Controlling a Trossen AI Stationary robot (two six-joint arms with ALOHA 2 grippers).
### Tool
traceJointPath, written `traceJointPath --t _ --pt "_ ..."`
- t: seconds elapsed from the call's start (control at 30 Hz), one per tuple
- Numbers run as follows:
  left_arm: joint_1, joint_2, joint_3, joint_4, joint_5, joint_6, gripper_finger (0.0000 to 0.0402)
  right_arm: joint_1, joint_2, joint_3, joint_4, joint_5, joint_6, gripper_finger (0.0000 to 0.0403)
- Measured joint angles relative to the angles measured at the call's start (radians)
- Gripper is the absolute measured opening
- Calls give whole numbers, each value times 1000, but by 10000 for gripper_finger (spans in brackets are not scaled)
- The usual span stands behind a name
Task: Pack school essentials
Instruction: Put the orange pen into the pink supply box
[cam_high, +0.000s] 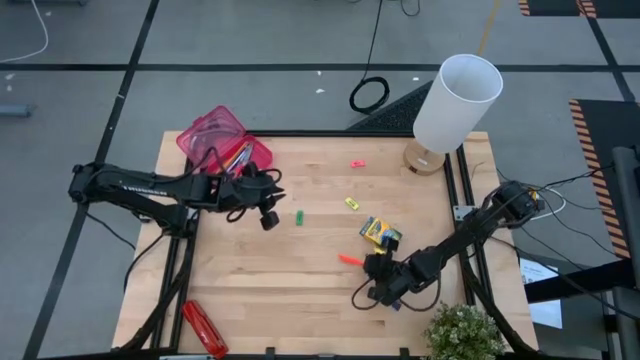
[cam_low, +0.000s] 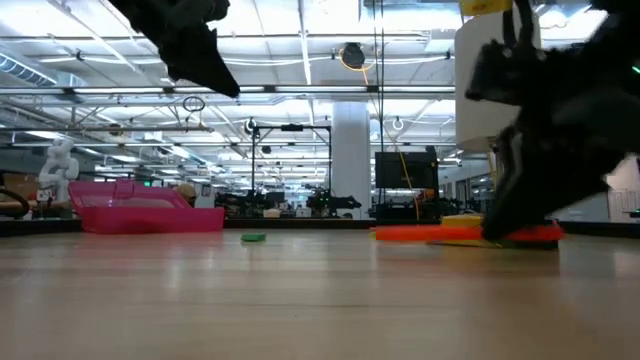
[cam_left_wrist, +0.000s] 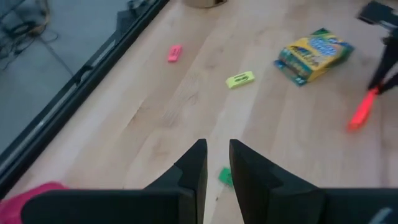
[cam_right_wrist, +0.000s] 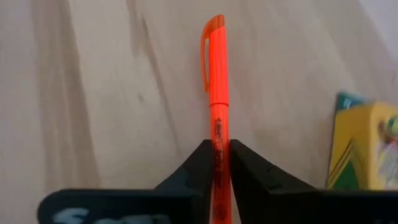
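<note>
Right gripper (cam_right_wrist: 216, 163) pinching orange marker (cam_right_wrist: 215, 93) on table near crayon box (cam_high: 379, 232). Left gripper (cam_left_wrist: 217, 168) nearly closed, empty, above green eraser (cam_left_wrist: 225, 176). Risk: marker held near middle, could swing or slip w/ lift toward pink bin (cam_high: 205, 133).

Illumination is even and bright across the pale wooden table (cam_high: 300, 290), coming from overhead; shadows under the arms are soft and short. In the low view, rows of ceiling strip lights (cam_low: 300, 60) glare white, and the dark arms appear as backlit silhouettes. The near tabletop there is out of focus. In the right wrist view, the orange highlighter pen (cam_right_wrist: 217, 93) is sharp, with slight sheen.
</note>
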Motion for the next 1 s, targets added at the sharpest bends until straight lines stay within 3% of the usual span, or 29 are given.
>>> traceJointPath --t 0.27,0.63,0.87,1.0 --pt "-71 38 1 78 76 84 85 -64 -103 2 35 -6 -136 26" --pt "-141 172 0 243 100 219 230 -138 -194 4 116 -14 -289 28" --pt "-171 257 1 456 97 392 278 -232 -244 4 173 -185 -378 31" --pt "-173 259 -1 451 100 398 282 -293 -278 4 189 -285 -409 29"
